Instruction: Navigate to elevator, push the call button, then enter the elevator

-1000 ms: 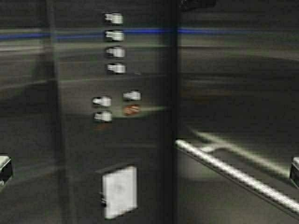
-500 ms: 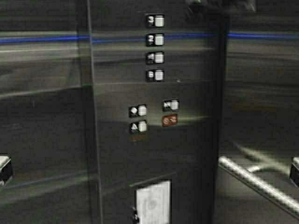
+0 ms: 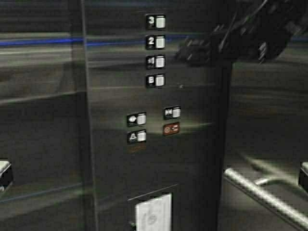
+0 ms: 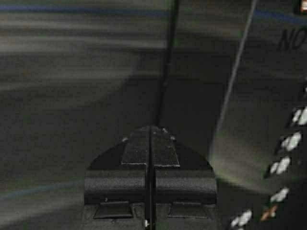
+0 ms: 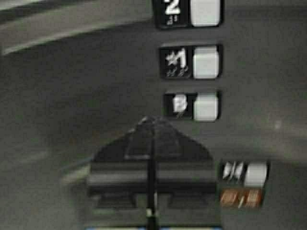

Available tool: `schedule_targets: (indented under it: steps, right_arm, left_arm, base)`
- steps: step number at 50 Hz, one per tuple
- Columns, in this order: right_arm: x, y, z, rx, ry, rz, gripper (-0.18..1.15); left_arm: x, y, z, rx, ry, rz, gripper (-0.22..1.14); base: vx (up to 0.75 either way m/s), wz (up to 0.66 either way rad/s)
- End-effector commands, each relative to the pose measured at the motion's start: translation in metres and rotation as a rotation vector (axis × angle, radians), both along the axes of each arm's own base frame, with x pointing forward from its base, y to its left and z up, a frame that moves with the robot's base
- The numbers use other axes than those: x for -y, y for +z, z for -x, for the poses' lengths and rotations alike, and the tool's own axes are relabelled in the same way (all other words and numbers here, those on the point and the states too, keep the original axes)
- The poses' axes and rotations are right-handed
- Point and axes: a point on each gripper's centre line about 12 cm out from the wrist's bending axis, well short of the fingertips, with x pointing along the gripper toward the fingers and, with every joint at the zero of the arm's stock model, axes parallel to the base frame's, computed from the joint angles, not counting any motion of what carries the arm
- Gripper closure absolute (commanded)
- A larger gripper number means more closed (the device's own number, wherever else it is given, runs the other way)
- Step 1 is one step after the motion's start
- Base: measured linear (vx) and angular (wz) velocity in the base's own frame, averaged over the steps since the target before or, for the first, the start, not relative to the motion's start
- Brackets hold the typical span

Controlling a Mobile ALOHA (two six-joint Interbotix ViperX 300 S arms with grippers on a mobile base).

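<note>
High view first: we're inside the elevator (image 3: 43, 120), no question about it, with brushed steel wall panels on every side and the car's floor-button panel (image 3: 192, 159) dead ahead. There's a column of keys on it, 3 (image 3: 160, 21), 2 (image 3: 160, 42), the starred 1 (image 3: 160, 61) and B (image 3: 160, 80), with the door and alarm keys below and a white placard (image 3: 154, 214) near the foot of the panel. A round metal handrail (image 3: 260, 192) runs along the wall to the right. The right arm (image 3: 250, 33) is up high, reaching in from the right toward that key column at about the level of the 2 and the 1. The hallway call button is nowhere in any view. Over to the left wrist view: the left end effector (image 4: 150, 132) has its fingers pressed together with nothing between them, and it faces a seam in the bare steel wall, the key column only glimpsed off to one side. Now the right wrist view: the right end effector (image 5: 152, 122) is likewise pinched together and empty, its tip close to the panel and nearest the B key's label, apart from the key face itself. My read is that the calling and entering are done, so the task is at or past its last step, and this arm looks to be lining up a floor key. If so, the next move calls for sliding that pointed tip squarely onto one key and pushing straight in.
</note>
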Motion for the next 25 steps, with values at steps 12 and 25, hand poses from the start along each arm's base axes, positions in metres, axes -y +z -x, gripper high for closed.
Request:
schedule_targets:
  steps: [12,25]
  right_arm:
    - [-0.013,0.007,-0.028,0.085,0.008,-0.016,0.91]
    - [-0.015,-0.013,-0.032,0.057,0.010,0.009,0.91]
  left_arm:
    - [0.000,0.005,-0.002,0.010,0.002,0.004,0.89]
    - [0.000,0.004,-0.002,0.007,0.000,0.008,0.89]
  base:
    - [0.04,-0.04]
    - [0.03,-0.03]
